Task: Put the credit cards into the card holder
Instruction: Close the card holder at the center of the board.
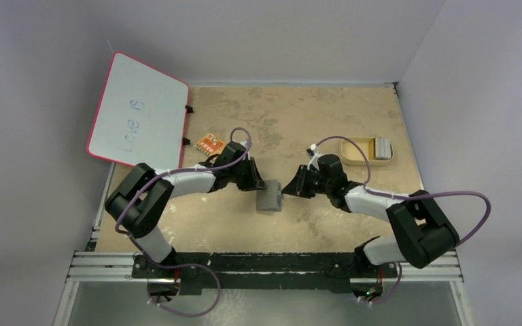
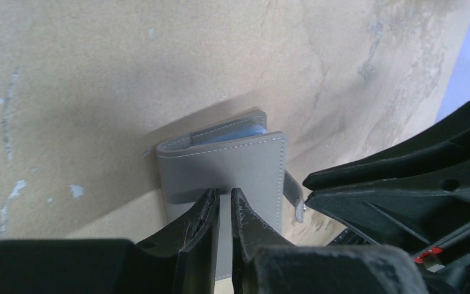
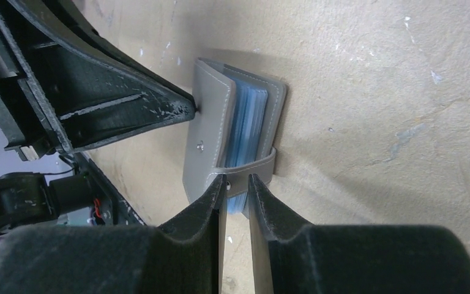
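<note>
Closing the holder (image 1: 270,196) at mid-table: my left gripper (image 2: 225,199) presses on its front cover, my right gripper (image 3: 235,184) pushes the loose strap (image 3: 252,166). Next, I reckon, hold the cover down and press the strap onto it to fasten the holder

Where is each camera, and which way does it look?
Top: high behind the robot, looking down at the table; left arm and right arm show.
Left wrist: on the left arm, looking past the left pincer at the wallet.
Right wrist: on the right arm, looking past the right pincer at the wallet.
All three share the wallet.
</note>
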